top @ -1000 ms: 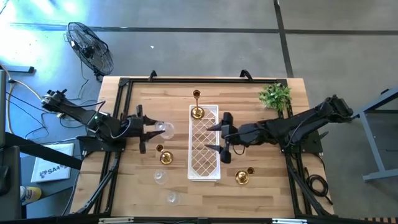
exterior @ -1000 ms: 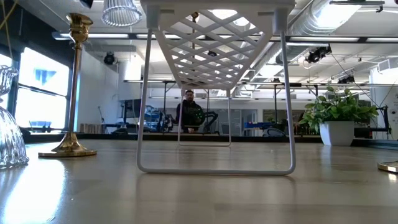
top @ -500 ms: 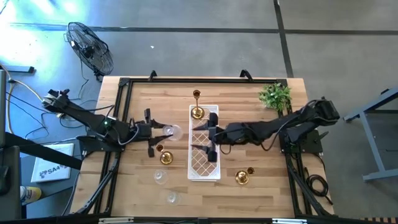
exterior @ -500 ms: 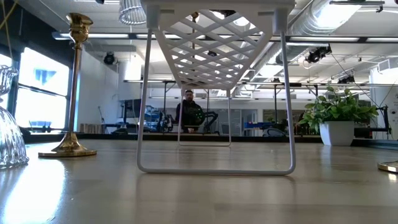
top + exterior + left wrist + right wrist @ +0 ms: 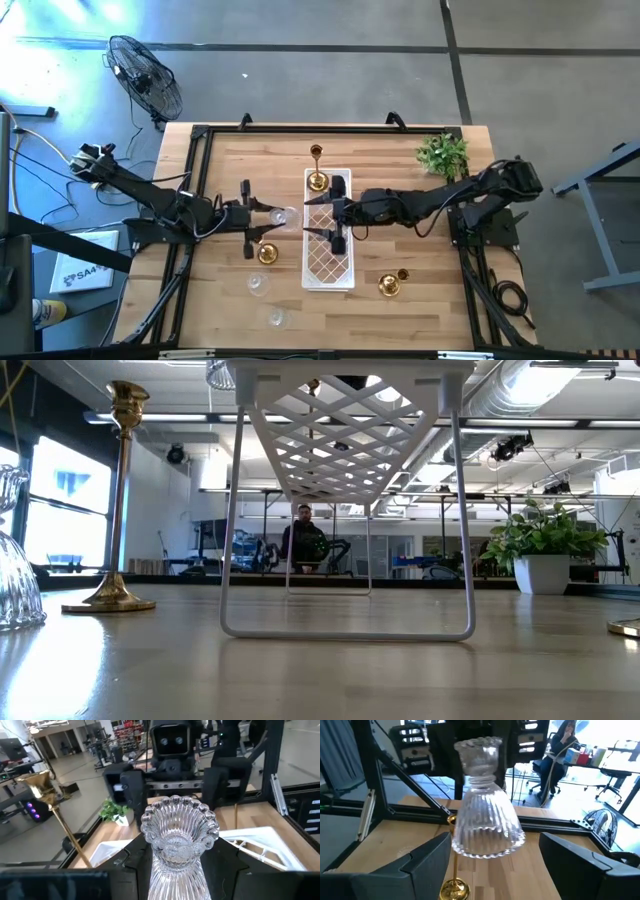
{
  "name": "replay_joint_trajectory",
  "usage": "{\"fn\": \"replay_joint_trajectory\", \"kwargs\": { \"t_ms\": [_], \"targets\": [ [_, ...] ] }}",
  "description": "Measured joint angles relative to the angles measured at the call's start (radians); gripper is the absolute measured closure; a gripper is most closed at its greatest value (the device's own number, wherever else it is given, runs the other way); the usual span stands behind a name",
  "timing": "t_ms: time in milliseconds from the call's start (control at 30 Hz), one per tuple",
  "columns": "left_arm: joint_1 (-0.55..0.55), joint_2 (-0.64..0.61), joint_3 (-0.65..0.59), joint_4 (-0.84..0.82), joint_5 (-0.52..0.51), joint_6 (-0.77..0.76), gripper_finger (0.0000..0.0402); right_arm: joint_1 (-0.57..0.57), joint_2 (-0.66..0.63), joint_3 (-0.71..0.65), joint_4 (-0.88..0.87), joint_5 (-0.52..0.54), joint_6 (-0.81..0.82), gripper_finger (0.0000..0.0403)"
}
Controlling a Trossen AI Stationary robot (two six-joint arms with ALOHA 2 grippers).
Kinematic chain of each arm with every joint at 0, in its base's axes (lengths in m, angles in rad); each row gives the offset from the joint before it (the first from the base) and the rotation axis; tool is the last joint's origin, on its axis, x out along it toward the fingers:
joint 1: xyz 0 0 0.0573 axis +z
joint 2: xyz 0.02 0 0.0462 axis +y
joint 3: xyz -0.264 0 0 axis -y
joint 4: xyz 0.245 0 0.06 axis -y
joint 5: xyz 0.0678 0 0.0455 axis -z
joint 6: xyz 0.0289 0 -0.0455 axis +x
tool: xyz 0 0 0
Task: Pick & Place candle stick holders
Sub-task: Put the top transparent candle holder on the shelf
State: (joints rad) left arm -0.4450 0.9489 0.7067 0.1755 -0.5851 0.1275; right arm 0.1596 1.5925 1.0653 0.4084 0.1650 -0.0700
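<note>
We see the left gripper (image 5: 268, 217) clamped on a clear glass holder (image 5: 285, 215), lifted at 9 o'clock of the white tray (image 5: 328, 272). The right gripper (image 5: 322, 217), jaws apart, hovers over the tray, facing it. The arms could collide; a slip could drop the glass.

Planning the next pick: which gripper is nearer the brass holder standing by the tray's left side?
Left. The left gripper, carrying a clear glass holder, hangs just beyond the brass holder; the right gripper is open over the white tray.
</note>
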Motion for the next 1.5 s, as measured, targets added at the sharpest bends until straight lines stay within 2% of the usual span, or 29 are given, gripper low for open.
{"fn": "replay_joint_trajectory", "kwargs": {
  "t_ms": [400,567,900,1100,1500],
  "targets": [
    [0.011,0.078,0.0,0.133,0.03,0.073,0.0272,-0.003,0.0,0.0,0.001,-0.07,0.002,0.0104],
    [0.072,0.111,0.003,0.178,0.126,0.051,0.0272,-0.003,0.0,0.0,-0.007,-0.071,-0.024,0.0104],
    [0.152,0.193,0.089,0.161,0.265,0.043,0.0272,-0.003,0.0,0.0,-0.022,-0.068,-0.024,0.0104],
    [0.15,0.228,0.13,0.15,0.273,0.06,0.0272,-0.003,0.0,0.0,-0.023,-0.069,-0.024,0.0104],
    [0.151,0.253,0.133,0.159,0.286,0.068,0.0275,-0.004,0.001,0.0,-0.03,-0.15,-0.019,0.0104]
  ]
}}
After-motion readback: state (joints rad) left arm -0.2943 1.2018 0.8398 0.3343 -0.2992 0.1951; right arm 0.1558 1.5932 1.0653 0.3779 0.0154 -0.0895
